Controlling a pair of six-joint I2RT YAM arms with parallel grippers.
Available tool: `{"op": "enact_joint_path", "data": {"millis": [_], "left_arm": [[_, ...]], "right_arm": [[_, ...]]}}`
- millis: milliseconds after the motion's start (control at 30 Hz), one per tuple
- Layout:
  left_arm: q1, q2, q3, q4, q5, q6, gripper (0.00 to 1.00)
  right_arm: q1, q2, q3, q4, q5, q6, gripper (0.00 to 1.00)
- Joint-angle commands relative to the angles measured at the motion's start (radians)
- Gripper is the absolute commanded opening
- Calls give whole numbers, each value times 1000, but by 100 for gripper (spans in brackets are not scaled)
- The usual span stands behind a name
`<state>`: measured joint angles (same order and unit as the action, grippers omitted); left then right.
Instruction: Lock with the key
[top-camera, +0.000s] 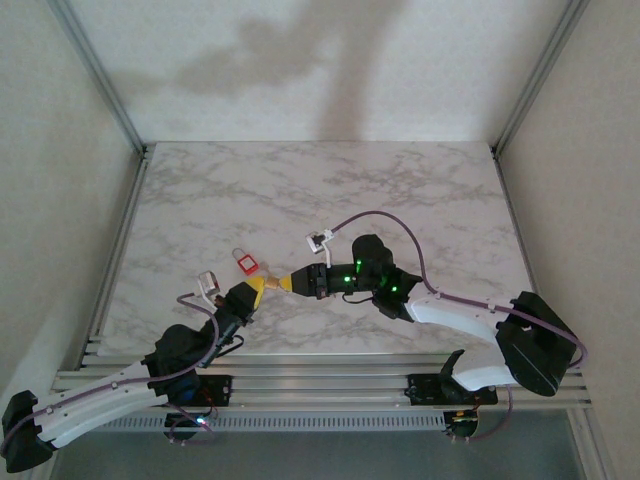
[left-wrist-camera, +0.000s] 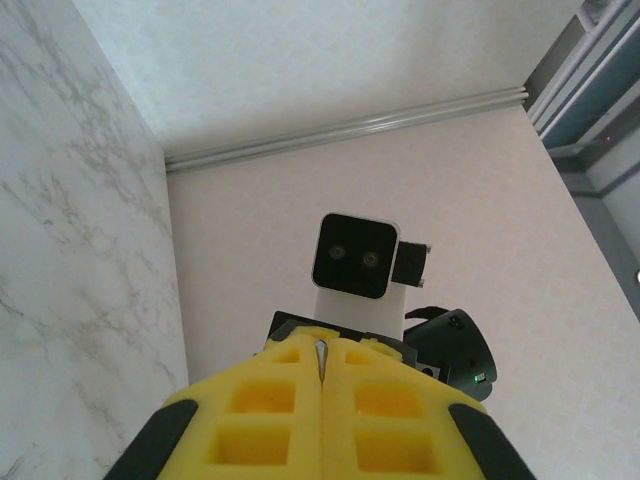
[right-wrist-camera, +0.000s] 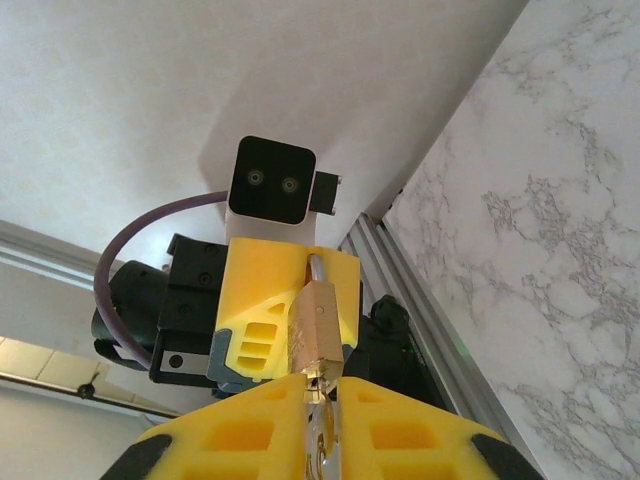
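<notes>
So the padlock (right-wrist-camera: 316, 325) is pinched in the closed left tool (top-camera: 262, 288). Its brass body sticks straight out past the tips toward the right tool (top-camera: 289, 283), with the shackle end tucked back between the left tool's pads. The right tool sits nose to nose with it, closing on a thin bit of metal at the lock's near end, which I'm guessing is the key (right-wrist-camera: 321, 445). The lock's long axis lines up with the right tool, so I'd say the turn has to be a wrist roll about that line.

No legible text, brand or number anywhere (padlock (right-wrist-camera: 318, 325) body too blurred)
</notes>
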<state>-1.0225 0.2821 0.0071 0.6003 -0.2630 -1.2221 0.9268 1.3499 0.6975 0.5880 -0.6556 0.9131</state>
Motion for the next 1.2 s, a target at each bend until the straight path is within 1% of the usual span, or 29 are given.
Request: {"op": "enact_joint_path", "data": {"millis": [0,167,367,900,1167], "left_arm": [[12,-4,-196,3,-21,-12,0],[12,-3,-196,0,-23,-14,0],[13,-4,-196,-5,-25,-13,0],[14,-10,-192,-48,-63,-42,0],[16,-11,-191,-65,-77,-56,0]], "right_arm": [[10,8,-10,47,-16,12,15],[12,15,-11,52,-26,16,15],[13,8,-15,47,-20,10,0],[11,-57,-35,-51,33,-38,0],[10,-68,-47,-69,32,-42,0]]}}
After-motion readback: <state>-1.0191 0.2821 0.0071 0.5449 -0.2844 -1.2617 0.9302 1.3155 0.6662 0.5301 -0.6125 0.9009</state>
